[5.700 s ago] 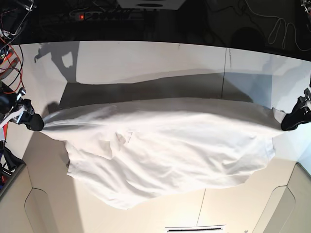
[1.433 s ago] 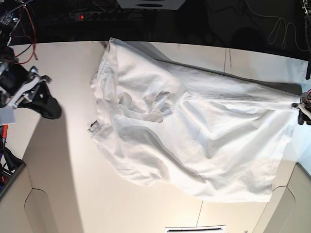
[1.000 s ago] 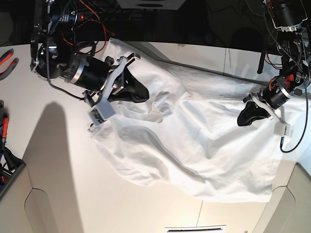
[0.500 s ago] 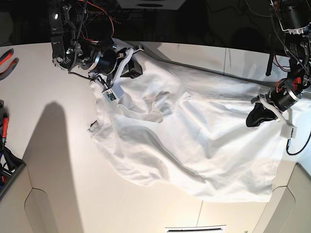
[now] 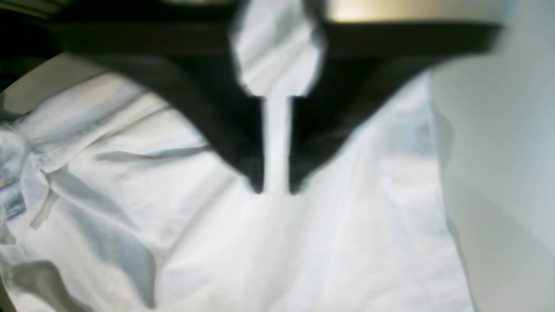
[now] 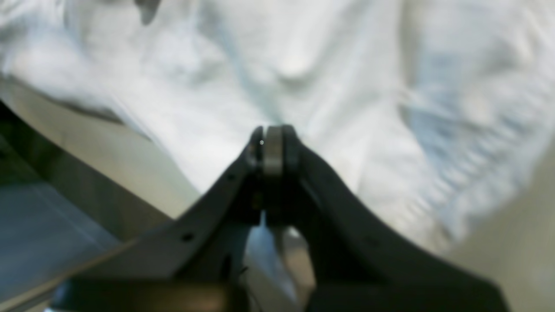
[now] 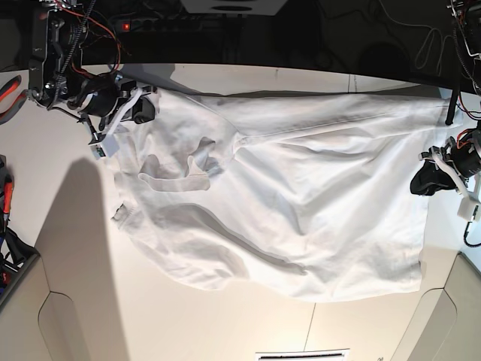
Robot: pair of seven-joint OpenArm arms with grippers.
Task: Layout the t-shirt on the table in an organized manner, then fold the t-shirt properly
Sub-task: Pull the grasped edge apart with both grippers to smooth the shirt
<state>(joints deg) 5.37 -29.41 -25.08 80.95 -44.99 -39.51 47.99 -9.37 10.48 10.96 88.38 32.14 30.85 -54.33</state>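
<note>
The t-shirt [image 7: 285,203] lies spread across the middle of the table [image 7: 68,248], wrinkled all over, its long axis running left to right in the base view. We see a looped, hemmed band of fabric [image 7: 176,177] bunched on its left part, and the near edge sags in an uneven curve toward the table's near side. A bare strip of table shows along the far edge, and a wide bare stretch lies to the left and near left.

The right claw [image 7: 143,111] sits at the shirt's far left corner. In its wrist view the right claw [image 6: 272,143] has its two black fingers pressed together tip to tip, the tips against the cloth — we cannot tell whether any fabric is pinched between them, as the picture is blurred.

The left claw [image 7: 428,180] is at the shirt's right edge, well above the cloth. From its own wrist camera the left claw [image 5: 275,188] stands with its fingers slightly apart — a narrow slot of white fabric shows between them, and nothing appears held. Beneath it the t-shirt [image 5: 217,234] runs in long folds, with the bare table [image 5: 498,173] to the right of the hem.

Red and black cables [image 7: 60,30] hang behind the arm at the far left.
</note>
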